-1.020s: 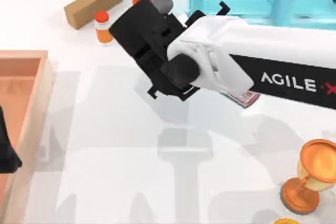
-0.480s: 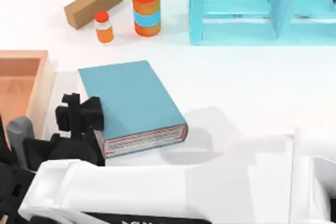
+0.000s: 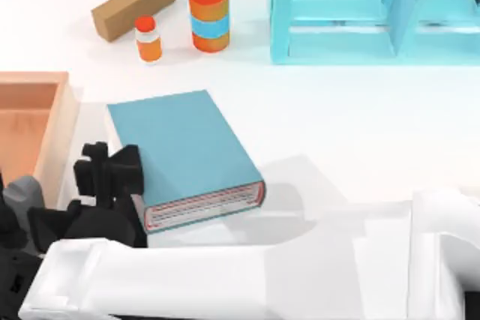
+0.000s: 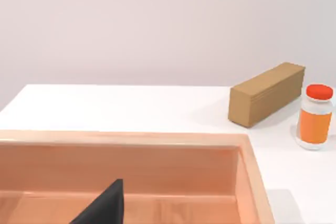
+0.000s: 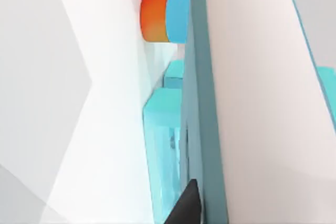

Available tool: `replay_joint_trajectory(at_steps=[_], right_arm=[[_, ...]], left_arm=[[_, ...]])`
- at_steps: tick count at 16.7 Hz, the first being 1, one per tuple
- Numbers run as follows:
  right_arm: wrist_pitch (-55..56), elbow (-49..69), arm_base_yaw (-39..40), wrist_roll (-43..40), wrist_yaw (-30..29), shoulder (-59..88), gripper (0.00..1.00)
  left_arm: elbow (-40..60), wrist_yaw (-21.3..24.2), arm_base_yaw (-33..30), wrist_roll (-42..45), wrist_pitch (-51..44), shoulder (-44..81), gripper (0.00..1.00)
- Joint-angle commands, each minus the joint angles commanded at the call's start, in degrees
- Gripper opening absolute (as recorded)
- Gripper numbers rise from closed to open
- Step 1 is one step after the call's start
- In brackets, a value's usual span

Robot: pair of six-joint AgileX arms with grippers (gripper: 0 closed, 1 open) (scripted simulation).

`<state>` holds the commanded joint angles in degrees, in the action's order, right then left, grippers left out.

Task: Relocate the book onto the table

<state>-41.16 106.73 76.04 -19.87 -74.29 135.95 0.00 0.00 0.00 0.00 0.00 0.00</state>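
Held in the air above the wide plain white surface [image 3: 360, 125] by the right gripper: large thick teal-blue hardcover book [image 3: 180, 148], left of centre, white page edges with red trim facing the near edge. Hanging between the wooden tray and the middle of the surface, well apart from the shelf unit.

Reaching across the near edge from the right: right arm, white casing, ending in the black right gripper [image 3: 105, 177] at the book's left near corner. Fingers [image 3: 94, 157] clamped on the book's left edge. In the right wrist view, looking along the book's white page edge [image 5: 262, 103], one dark fingertip [image 5: 186, 205] lying against the teal cover.

Left gripper parking over the light wooden tray [image 3: 30, 121] at the left edge; one dark finger [image 4: 102, 208] showing above the tray floor in the left wrist view; state of those fingers cannot be told.

Standing along the far edge, left part: brown cardboard box [image 3: 133, 4] lying at an angle, small orange bottle with red cap [image 3: 148, 39] just beside it, orange can with a blue band [image 3: 208, 16] upright near both. Standing at the far right corner: light-blue shelf unit [image 3: 375, 9].
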Motion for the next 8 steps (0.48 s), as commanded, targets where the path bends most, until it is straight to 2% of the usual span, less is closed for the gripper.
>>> replay_joint_trajectory(at_steps=[8], right_arm=[[-0.6, 0.3, 0.2, 1.1, -0.2, 0.1, 0.00]], left_arm=[[0.0, 0.0, 0.0, 0.0, 0.0, 0.0, 1.00]])
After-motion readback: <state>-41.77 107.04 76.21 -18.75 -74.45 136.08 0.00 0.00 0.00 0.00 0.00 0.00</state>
